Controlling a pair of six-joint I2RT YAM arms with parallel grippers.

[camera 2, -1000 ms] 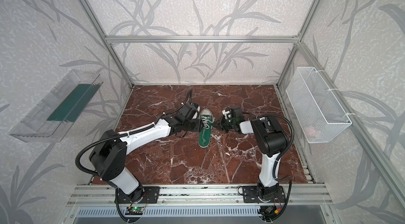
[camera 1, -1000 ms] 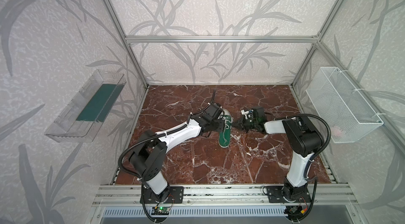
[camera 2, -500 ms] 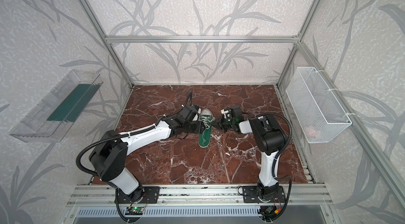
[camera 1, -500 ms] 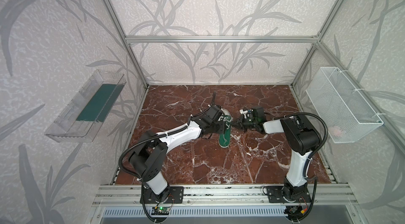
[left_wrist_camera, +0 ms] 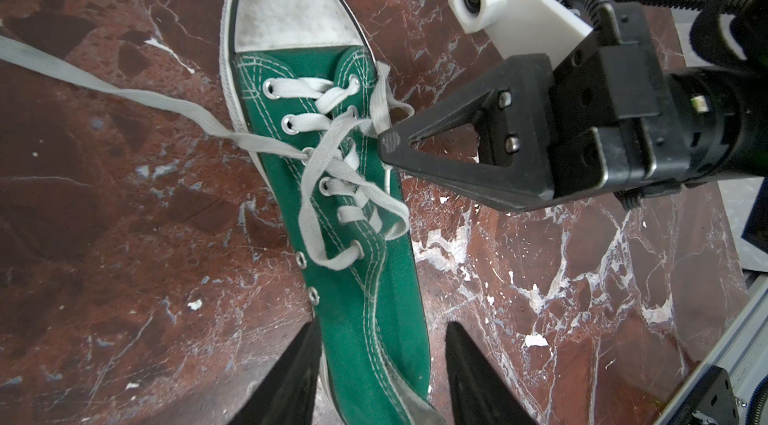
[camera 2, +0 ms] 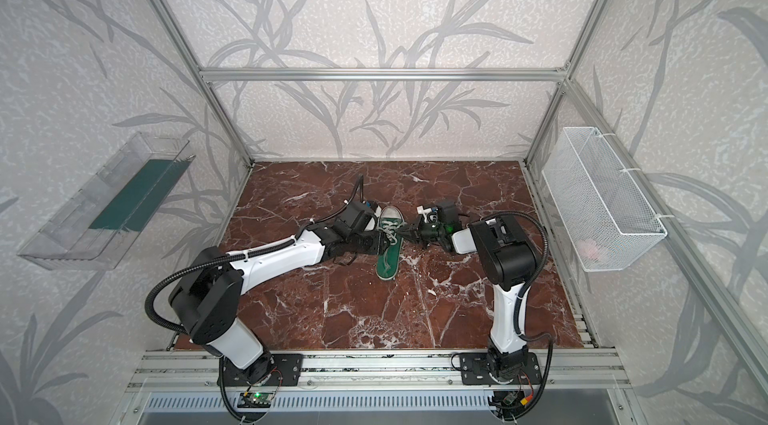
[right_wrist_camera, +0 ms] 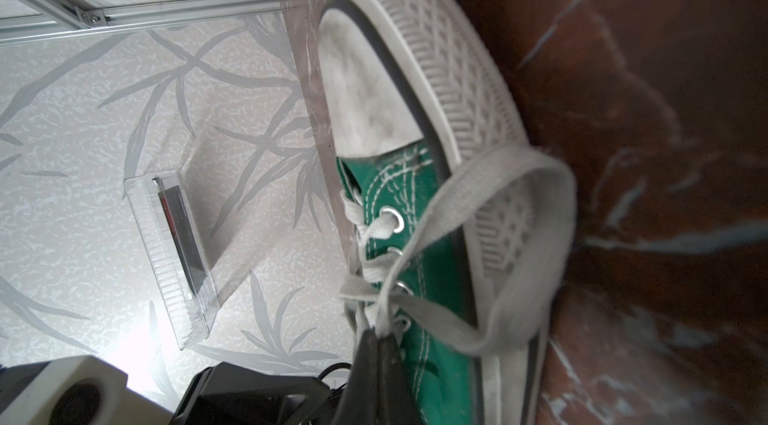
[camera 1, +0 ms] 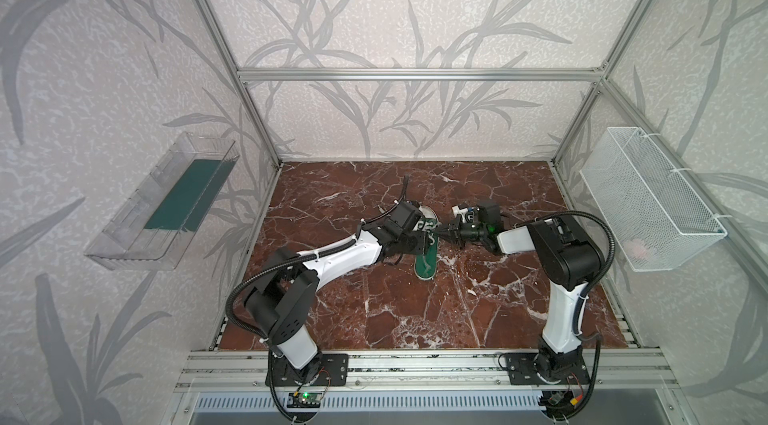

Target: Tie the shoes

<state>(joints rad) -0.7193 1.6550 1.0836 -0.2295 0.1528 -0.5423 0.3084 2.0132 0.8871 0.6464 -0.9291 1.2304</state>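
Hardly anything has shifted: the shoe (camera 2: pixel 390 256) lies on the table (camera 2: pixel 332 310), toe to the back wall (camera 2: pixel 374 119), the right tool (left_wrist_camera: pixel 388 140) clenched on a lace (right_wrist_camera: pixel 540 202) loop by the eyelets (left_wrist_camera: pixel 289 124), the left tool (left_wrist_camera: pixel 382 329) parted astride its rear. Should the right pull, the unclamped shoe could skid or the loop slip out. Whether the left pads (left_wrist_camera: pixel 299 369) touch the sole is cut off from view.

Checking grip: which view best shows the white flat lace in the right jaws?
Left wrist: sharply shows right gripper shut on white flat lace beside green canvas sneaker. Right wrist: blurred loop at jaws. Top views: too small.
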